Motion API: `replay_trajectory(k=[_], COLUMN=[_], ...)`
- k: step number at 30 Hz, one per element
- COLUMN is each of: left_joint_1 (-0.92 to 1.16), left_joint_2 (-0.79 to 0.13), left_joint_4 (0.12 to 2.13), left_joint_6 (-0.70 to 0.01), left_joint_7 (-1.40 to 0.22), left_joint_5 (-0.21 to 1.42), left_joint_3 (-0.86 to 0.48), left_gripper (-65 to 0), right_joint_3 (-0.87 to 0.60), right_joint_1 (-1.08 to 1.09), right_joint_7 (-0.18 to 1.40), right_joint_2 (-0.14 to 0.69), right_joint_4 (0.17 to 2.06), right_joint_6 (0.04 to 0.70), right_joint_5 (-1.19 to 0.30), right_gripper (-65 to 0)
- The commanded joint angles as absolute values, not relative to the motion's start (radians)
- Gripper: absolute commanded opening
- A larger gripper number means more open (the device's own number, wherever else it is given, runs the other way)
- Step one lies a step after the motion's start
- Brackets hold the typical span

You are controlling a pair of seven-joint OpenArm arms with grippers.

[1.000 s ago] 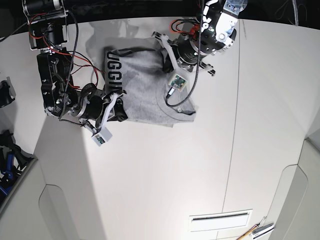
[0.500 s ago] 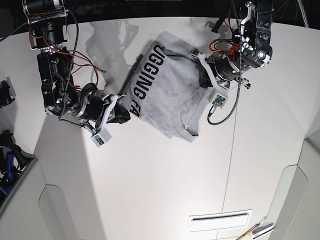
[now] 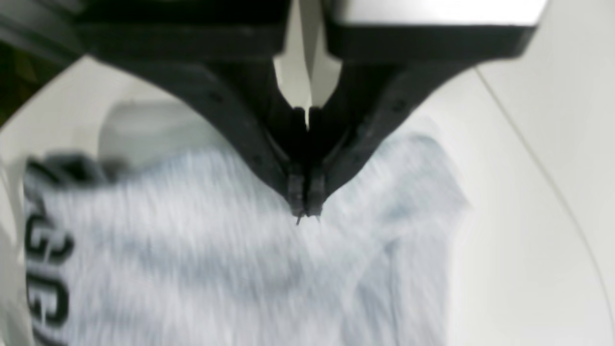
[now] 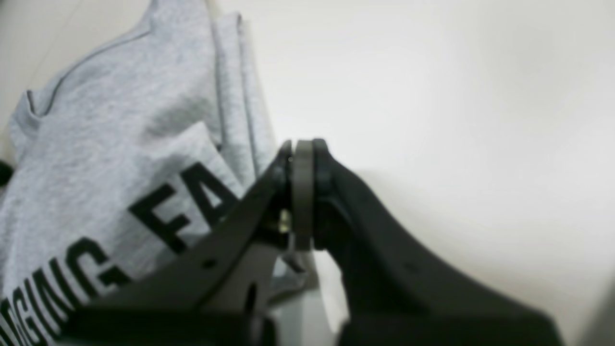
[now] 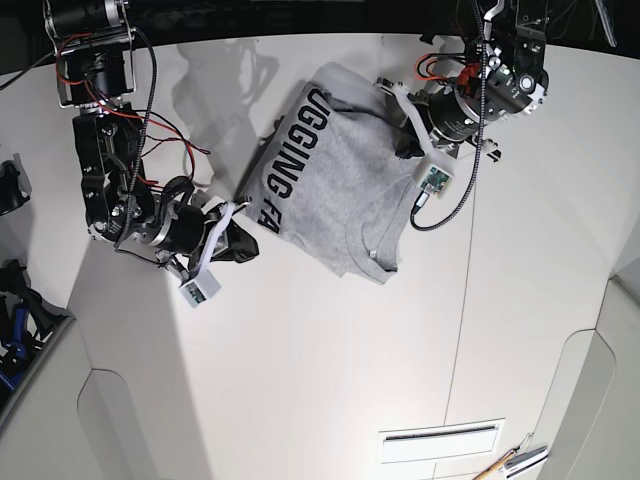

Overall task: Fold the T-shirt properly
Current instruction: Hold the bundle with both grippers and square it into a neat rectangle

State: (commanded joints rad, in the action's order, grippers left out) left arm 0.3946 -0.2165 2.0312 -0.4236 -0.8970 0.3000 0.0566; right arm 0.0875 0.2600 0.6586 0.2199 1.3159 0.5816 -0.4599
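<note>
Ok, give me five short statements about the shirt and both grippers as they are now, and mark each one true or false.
1. The T-shirt lies with black block lettering facing up. True.
2. The left gripper is wide open above the cloth. False: its jaws are closed, tips at the grey fabric.
3. The right gripper is at the shirt's edge next to the letters FA. True.
4. The shirt is folded into a neat small rectangle. False: it lies skewed and rumpled on the table, with the collar visible.
5. The right gripper's jaws are spread apart. False: they are pressed together.
</note>
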Motion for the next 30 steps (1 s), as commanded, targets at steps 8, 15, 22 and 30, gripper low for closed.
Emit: replay_trajectory(k=[8,15,22,30], left_joint_1=[0.393,0.275,0.151,0.127], left_joint_2=[-0.216,-0.216,-0.217,-0.216], left_joint_4=[1.946,1.791,1.664,1.663], left_joint_6=[-0.423,-0.422,-0.400,-0.382], left_joint_7=[-0.857,-0.854,-0.853,-0.812], left_joint_5=[0.299,0.238,0.220,0.226], left_joint_3=[0.057,0.057,0.057,0.057], left_gripper=[-65.0,-65.0,-65.0,-65.0], right_joint_3=[0.090,0.090,0.090,0.090], right_joint_1=[0.247,0.206,0.091,-0.025], right_joint_7=[0.705,0.760,0.768,0.817], right_joint_2=[0.136,0.135,0.135,0.135], right_joint_4=[1.316,1.317,1.360,1.546], right_joint_6=[0.584,0.585,0.591,0.591], right_joint_5=[-0.459,-0.477,-0.524,-0.587], right_gripper=[-65.0,-65.0,-65.0,-65.0])
